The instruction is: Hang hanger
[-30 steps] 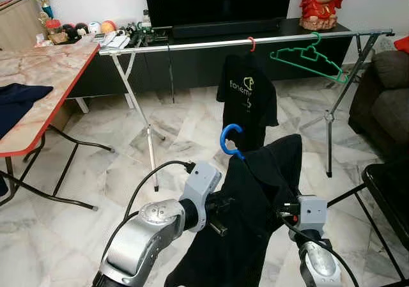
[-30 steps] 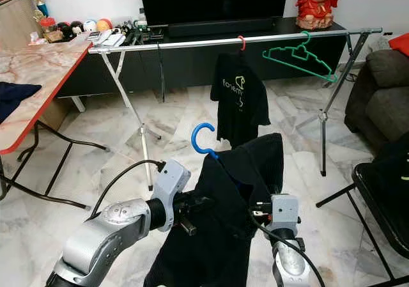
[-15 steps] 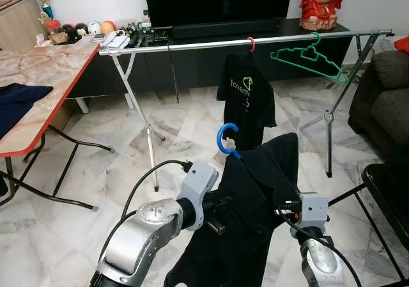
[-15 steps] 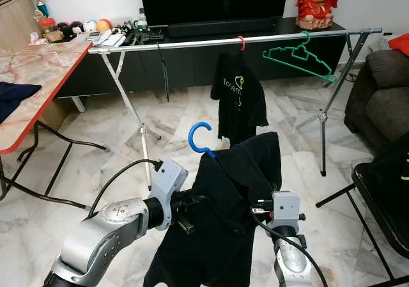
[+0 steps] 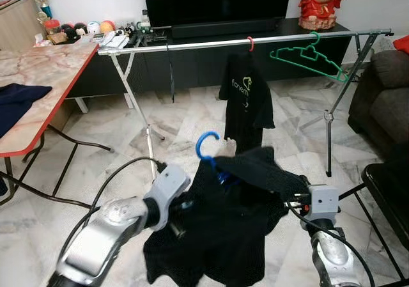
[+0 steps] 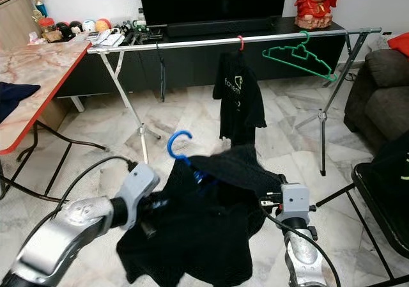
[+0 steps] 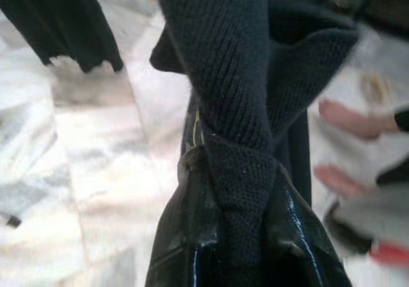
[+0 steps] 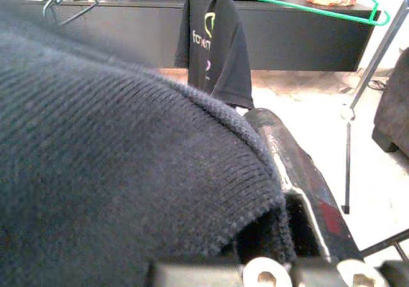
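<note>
A long silver rail (image 5: 192,44) runs nine to three across the room at twelve o'clock from the robot, well beyond both arms. On it hang a black T-shirt (image 5: 246,105) and an empty green hanger (image 5: 310,58). A marble-patterned table (image 5: 38,76) stands at ten o'clock. Between the arms a black sweater (image 5: 223,229) droops from a blue hanger (image 5: 208,153) whose hook rises at twelve, opening toward three; its long axis runs nine to three, parallel to the rail. The left gripper (image 7: 236,236) is clamped on a fold of sweater. The right gripper (image 8: 291,191) lies under the knit, pinching it. Both arms look equally near; the rail's bare stretch lies at eleven.
</note>
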Available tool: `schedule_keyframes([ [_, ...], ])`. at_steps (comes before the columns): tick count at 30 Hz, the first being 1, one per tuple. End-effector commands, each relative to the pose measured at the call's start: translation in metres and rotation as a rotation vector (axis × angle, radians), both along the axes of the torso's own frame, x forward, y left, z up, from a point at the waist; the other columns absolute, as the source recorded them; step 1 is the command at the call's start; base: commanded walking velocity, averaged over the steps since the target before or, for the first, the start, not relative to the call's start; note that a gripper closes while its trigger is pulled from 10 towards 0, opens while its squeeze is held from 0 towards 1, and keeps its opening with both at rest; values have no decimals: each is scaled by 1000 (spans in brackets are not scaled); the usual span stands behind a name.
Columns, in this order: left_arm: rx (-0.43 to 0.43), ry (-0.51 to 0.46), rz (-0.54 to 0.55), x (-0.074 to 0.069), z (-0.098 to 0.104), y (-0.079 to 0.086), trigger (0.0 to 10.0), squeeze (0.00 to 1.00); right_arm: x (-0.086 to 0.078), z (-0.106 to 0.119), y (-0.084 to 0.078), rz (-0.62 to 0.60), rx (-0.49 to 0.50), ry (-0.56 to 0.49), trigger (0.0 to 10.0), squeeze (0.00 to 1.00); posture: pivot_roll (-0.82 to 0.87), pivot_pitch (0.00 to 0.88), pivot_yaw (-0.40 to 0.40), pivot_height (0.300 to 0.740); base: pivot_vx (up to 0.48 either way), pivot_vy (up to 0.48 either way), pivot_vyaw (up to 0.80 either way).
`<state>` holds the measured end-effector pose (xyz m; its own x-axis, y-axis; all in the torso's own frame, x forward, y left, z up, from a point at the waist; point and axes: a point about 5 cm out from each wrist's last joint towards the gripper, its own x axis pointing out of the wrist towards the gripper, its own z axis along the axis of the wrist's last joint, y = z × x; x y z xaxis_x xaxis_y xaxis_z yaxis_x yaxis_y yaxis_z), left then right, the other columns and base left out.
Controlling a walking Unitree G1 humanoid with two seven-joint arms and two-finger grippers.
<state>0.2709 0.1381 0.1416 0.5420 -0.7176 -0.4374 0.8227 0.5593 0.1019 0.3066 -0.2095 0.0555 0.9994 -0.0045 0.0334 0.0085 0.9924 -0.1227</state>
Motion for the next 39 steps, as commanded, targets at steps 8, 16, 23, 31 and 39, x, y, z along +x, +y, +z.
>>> schedule_keyframes([
  [8, 50, 82, -322, -35, 0, 22, 10000, 0, 4, 10, -23, -64, -3, -6, 0, 0, 81, 58, 16, 740, 0, 0, 0],
  [16, 5, 87, -425, -47, 8, 27, 10000, 0, 2, 5, -24, -56, -4, 26, 0, 0, 82, 75, 13, 740, 0, 0, 0],
  [23, 25, -26, -206, -20, 16, 50, 10000, 0, -4, -3, -24, -43, 12, 54, 0, 0, 82, 83, 14, 740, 0, 0, 0],
  [31, -67, -73, -205, -19, 24, 50, 10000, 0, -6, -6, -25, -55, 49, 65, 0, 0, 81, 83, 12, 740, 0, 0, 0],
  [39, -171, 1, -354, -37, 29, 41, 10000, 0, -7, -10, -20, -3, 57, 98, 0, 0, 86, 78, 10, 740, 0, 0, 0],
])
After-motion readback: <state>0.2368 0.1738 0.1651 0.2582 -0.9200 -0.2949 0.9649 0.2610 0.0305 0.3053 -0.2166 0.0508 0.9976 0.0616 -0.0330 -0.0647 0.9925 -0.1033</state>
